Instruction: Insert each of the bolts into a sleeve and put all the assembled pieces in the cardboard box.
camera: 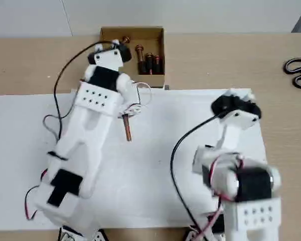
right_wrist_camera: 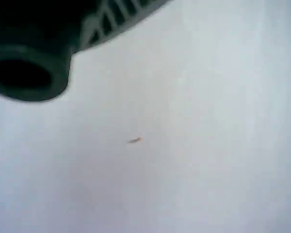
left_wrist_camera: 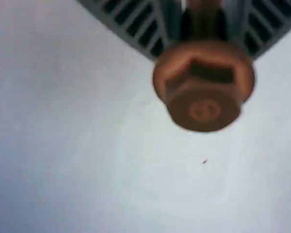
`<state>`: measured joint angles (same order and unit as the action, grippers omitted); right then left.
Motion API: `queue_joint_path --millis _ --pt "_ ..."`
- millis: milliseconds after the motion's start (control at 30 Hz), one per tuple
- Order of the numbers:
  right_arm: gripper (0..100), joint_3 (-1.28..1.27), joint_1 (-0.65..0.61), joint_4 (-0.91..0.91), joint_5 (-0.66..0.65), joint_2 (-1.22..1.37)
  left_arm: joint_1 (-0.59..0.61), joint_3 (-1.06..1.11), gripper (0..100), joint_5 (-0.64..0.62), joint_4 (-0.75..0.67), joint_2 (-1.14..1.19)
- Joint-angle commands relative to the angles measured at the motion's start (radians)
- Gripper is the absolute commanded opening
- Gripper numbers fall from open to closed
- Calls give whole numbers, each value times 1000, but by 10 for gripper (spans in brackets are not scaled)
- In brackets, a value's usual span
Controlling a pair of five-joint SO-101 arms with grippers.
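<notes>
Nearest the lens in the left wrist view, the copper bolt (left_wrist_camera: 203, 87) is being presented with its hexagonal head foremost. Its shaft is being gripped between the ribbed jaws of the left gripper (camera: 125, 114), which are closed on it. In the high view it is being held over the white sheet (camera: 155, 175), near the cardboard box (camera: 133, 31), where what look like 3 or 4 assembled pieces (camera: 148, 61) are lying. The right gripper (camera: 235, 104) is being held well apart from the left and appears to be closed on a black sleeve (right_wrist_camera: 28, 73), whose open bore is being turned toward its wrist camera.

For the insertion, it is judged that bolt and sleeve should be brought together over the sheet. The bolt's axis should be lined up with the bore before any push, and the advance made slowly so that a skewed entry is not forced.

The bolt's threaded end is being hidden by the jaws, so its free length cannot be told. The sleeve's far end is being cut off, and the count in the box is hard to make out.
</notes>
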<state>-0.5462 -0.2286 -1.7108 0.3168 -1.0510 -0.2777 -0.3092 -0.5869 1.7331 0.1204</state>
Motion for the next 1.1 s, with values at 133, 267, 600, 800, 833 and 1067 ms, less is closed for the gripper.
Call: queue_joint_path --millis 133,267,600,800,833,1067 --pt "4 46 -47 4 -89 -168 3 -45 5 172 17 -264" --pt "4 44 -47 4 -89 -171 5 -45 5 273 12 -371" --pt "4 -54 -45 274 -166 -199 35 -44 5 295 -44 -592" --pt "4 -114 -47 348 -166 -199 160 44 5 298 -123 -703" --pt "4 -114 -47 355 -166 -199 175 77 5 298 -132 -732" --pt "4 -117 -139 366 -235 -257 183 418 5 324 -293 -1053"
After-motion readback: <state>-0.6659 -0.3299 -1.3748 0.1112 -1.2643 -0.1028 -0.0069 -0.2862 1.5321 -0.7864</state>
